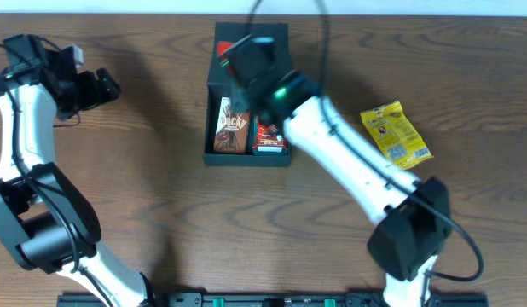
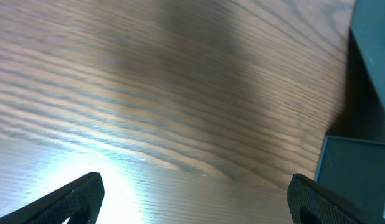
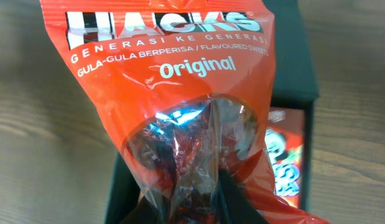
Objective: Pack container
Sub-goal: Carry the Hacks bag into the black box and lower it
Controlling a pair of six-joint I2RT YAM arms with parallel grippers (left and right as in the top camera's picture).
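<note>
Wood-grain table [image 1: 144,188] carries the open dark container [image 1: 211,119] at centre far, with snack packets inside. The right pincer [image 3: 205,199] is clamped on a red Hacks bag [image 3: 174,93] above it. The left pincer [image 2: 195,199] hangs far left, its fingers apart.
</note>
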